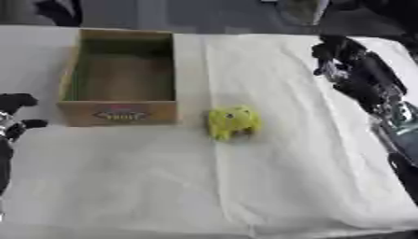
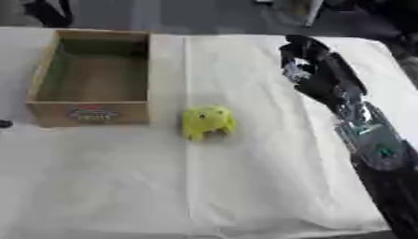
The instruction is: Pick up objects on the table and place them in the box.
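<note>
A small yellow-green toy lies on the white cloth just right of the box's front corner. The open wooden box stands at the back left, with a label on its front wall; nothing shows inside it. My right hand hovers over the cloth to the right of the toy and farther back, well apart from it, fingers open and holding nothing. My left hand shows at the left edge beside the box's front wall, fingers relaxed and up.
The white cloth covers the table, with a crease running front to back past the toy. Its front edge lies near the bottom of the view. Dark shapes stand beyond the far edge.
</note>
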### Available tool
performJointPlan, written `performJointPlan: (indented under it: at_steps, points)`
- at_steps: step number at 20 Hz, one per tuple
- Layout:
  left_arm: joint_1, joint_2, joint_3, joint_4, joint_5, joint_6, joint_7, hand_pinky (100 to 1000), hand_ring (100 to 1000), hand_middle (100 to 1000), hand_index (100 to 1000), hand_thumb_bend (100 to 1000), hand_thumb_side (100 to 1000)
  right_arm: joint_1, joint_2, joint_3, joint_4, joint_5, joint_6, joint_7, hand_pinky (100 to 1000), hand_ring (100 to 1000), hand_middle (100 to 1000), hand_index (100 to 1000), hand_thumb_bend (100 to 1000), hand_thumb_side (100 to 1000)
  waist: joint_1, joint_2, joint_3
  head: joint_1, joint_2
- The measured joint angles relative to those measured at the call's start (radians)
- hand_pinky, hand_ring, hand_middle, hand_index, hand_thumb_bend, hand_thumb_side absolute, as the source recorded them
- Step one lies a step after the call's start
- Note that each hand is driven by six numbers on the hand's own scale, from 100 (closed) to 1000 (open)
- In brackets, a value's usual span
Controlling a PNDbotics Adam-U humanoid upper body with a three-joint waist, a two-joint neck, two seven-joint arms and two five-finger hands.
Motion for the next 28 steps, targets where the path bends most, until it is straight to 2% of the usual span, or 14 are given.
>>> performJointPlan:
  at_steps: [14,17,21,28]
  points:
    - [0.000,0.000,0.000,0.000,0.001,0.000,0.000,631,914,632,702,193,626,-0.002,-0.001,0.007,-0.009,0.000,-0.006,0.015,637,828,749,889,100,405,0.003,-0.008,0.000,-0.003,0.000]
    - [0.000,0.000,0.000,0.000,0.003,0.000,0.000,631,914,632,702,192,625,-0.011,-0.007,0.014,-0.018,0.002,-0.012,0.030,649,839,762,896,100,375,0.003,-0.009,0.000,-0.005,0.000]
    - [0.000,0.000,0.000,0.000,0.003,0.000,0.000,631,914,633,702,192,626,-0.028,-0.020,0.036,-0.034,0.026,-0.031,0.071,678,864,793,912,100,300,0.004,-0.010,0.000,-0.006,0.000]
    - [0.000,0.000,-0.001,0.000,0.003,0.000,-0.004,631,914,633,702,191,627,-0.091,-0.056,0.101,-0.049,0.102,-0.094,0.195,726,910,845,935,100,213,0.006,-0.010,0.008,-0.015,0.000]
